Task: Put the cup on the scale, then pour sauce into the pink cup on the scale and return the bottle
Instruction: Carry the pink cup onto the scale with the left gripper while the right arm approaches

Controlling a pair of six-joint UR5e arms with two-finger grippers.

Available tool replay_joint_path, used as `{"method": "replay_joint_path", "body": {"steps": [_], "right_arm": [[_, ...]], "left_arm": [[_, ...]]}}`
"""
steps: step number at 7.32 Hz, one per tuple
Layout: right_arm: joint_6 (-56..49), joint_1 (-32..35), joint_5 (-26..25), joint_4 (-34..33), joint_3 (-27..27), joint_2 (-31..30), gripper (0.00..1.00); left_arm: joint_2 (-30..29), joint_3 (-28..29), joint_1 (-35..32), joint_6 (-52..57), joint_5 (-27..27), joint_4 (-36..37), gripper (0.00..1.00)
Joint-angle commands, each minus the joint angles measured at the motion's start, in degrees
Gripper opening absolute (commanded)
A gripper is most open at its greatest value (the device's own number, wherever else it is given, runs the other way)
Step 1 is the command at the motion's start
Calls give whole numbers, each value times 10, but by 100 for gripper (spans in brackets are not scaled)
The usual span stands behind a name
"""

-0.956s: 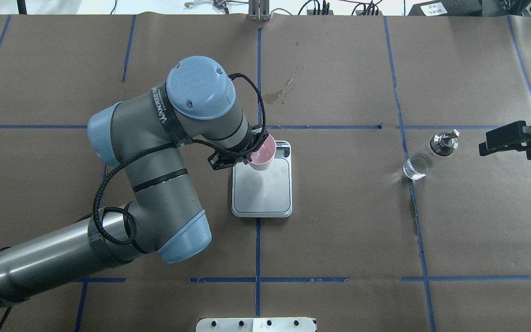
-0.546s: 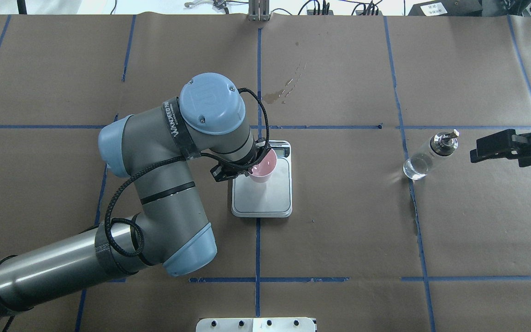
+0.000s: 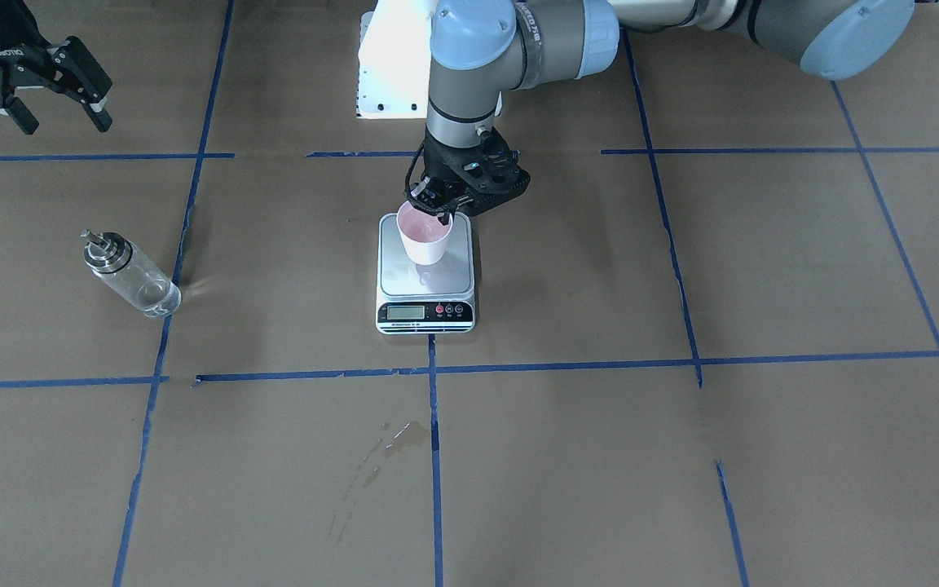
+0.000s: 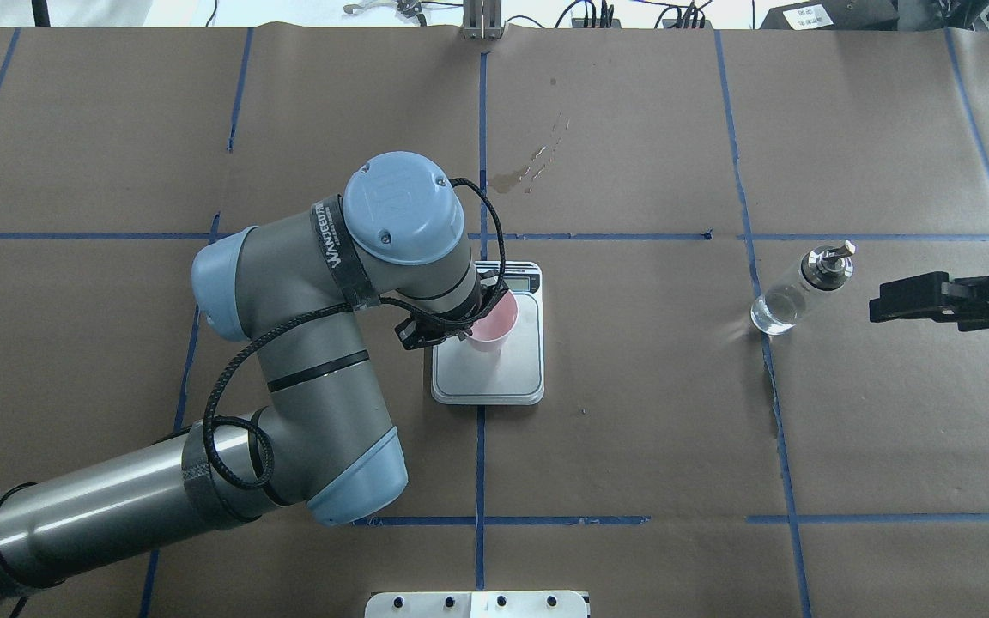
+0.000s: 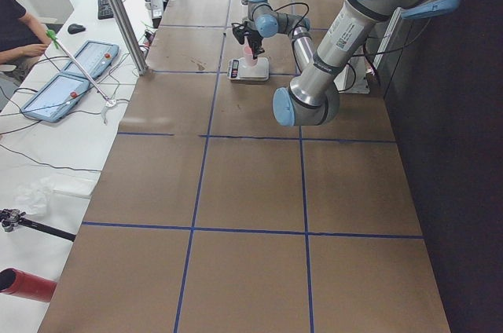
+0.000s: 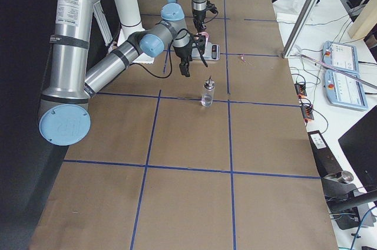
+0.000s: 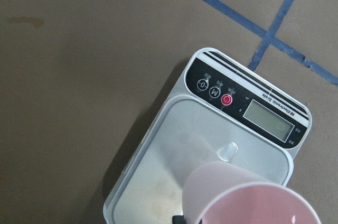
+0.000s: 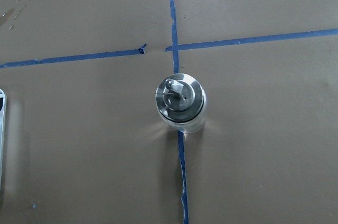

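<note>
The cup point(image 3: 426, 238), white outside and pink inside, is held by its rim in my left gripper point(image 3: 439, 210), which is shut on it. It hangs slightly tilted, low over the steel platform of the scale point(image 3: 404, 284); I cannot tell whether it touches. The overhead view shows the cup point(image 4: 495, 323) over the scale point(image 4: 488, 382), and the left wrist view shows the cup point(image 7: 253, 198) and the scale point(image 7: 211, 134). The bottle point(image 4: 797, 292) stands upright at the right, also in the right wrist view point(image 8: 180, 102). My right gripper point(image 3: 52, 108) is open and empty, hovering apart from the bottle point(image 3: 129, 275).
A dried spill stain point(image 4: 530, 170) lies on the brown paper beyond the scale. The white robot base plate point(image 4: 477, 604) sits at the near edge. Blue tape lines cross the table.
My left arm has carried the cup toward the robot, from over the display end to over the platform. My right gripper has moved left, closer to the bottle.
</note>
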Motion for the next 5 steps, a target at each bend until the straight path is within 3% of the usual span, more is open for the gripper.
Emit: {"method": "replay_joint_path", "body": {"steps": [1, 2, 3, 4, 5], "right_arm": [[7, -21, -26, 20, 0, -15, 100], [20, -31, -36, 21, 0, -15, 100], [24, -39, -44, 28, 0, -17, 100], [24, -40, -45, 28, 0, -19, 100], [24, -44, -52, 29, 0, -19, 100]], "left_arm": [[1, 2, 2, 0, 0, -1, 0], [2, 1, 2, 0, 0, -1, 49], [2, 1, 2, 0, 1, -1, 78], [3, -1, 2, -1, 1, -1, 99], [3, -6, 2, 0, 1, -1, 100]]}}
